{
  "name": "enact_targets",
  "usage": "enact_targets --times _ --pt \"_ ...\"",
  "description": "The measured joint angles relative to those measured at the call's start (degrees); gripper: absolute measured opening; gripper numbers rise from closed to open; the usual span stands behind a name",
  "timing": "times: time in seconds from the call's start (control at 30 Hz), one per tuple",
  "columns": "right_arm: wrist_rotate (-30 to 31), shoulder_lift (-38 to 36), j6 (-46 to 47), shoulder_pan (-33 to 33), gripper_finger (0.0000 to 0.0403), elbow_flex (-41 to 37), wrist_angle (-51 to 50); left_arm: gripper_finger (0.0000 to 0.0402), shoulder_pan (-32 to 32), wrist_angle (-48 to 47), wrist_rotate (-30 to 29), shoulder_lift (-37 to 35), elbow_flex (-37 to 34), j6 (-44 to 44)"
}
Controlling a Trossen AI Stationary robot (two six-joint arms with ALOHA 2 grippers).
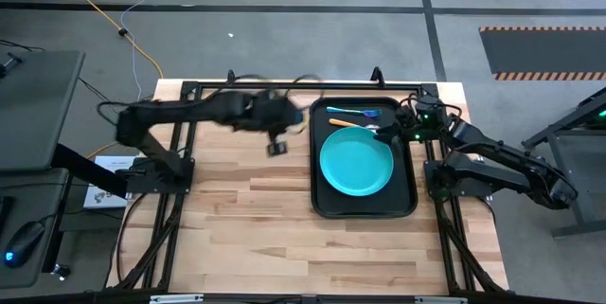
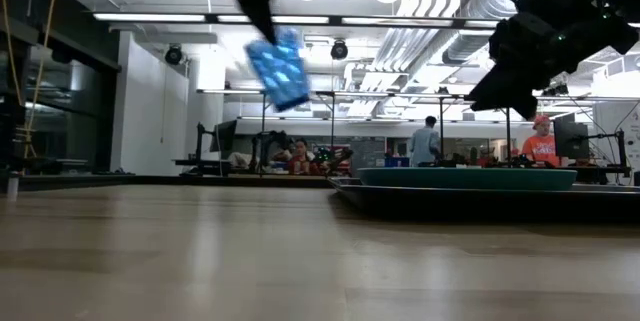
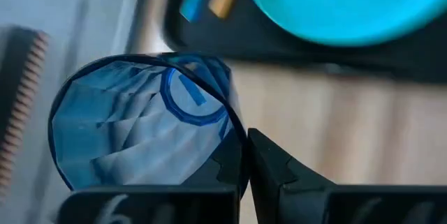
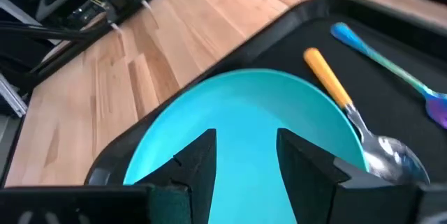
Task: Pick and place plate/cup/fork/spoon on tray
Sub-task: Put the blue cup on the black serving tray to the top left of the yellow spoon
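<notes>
The translucent dark-blue cup [image 2: 280, 69] hangs tilted in the air over the bare wood, left of the black tray [image 1: 409, 176]. My left gripper [image 1: 276, 145] is shut on it. The turquoise plate [image 1: 355, 165] lies in the tray. At the tray's far end lie an orange-handled spoon [image 4: 328, 77], its bowl on the plate's rim, and a blue-handled fork [image 4: 377, 53]. My right gripper [image 4: 246, 144] is open and empty, hovering over the plate's far right part [image 1: 386, 135]. My left gripper pinches the cup's wall at its rim [image 3: 236, 137], one finger [image 3: 279, 175] outside and the other showing dark through the wall inside. In the low view the fingers come down from above. The cup hangs below them, tilted and well clear of the table.
Bare wood table [image 1: 246, 228] lies left of and in front of the tray. The tray's near end [image 1: 365, 207] is bare past the plate. People and desks show in the room beyond the table [image 2: 430, 146].
</notes>
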Motion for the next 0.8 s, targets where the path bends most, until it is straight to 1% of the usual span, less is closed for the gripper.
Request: enact_targets --times 0.07,0.1,0.17,0.27,0.37,0.53,0.7,0.8 --pt "0.82 0.01 0.12 1.09 0.0142 0.0 1.27 0.0001 2.83 2.43 -1.01 4.31 4.12 5.17" --pt "1.57 0.0 0.15 1.64 0.0142 0.0 1.71 0.0001 4.01 4.04 -0.48 6.35 5.92 7.88" --pt "3.0 0.0 0.45 2.64 0.0142 0.0 2.2 0.0001 6.36 7.8 3.2 10.08 8.57 12.69" --pt "4.46 0.0 0.49 3.8 0.0142 0.0 2.53 0.0001 8.69 12.02 9.56 14.68 10.48 16.56" --pt "7.07 0.0 0.5 4.78 0.0142 0.0 2.52 0.0001 10.01 13.66 10.34 18.2 10.69 19.1" --pt "11.83 0.0 0.15 5.88 0.0142 0.0 2.53 0.0001 10.71 15.33 10.64 21.78 10.69 20.19" --pt "12.63 0.02 0.04 6.23 0.0142 0.0 2.71 0.0001 10.55 15.56 10.18 24.02 10.69 21.56" --pt "12.97 0.01 0.04 6.25 0.0142 0.0 2.87 0.0001 10.62 17.89 12.06 24.61 10.69 21.59"
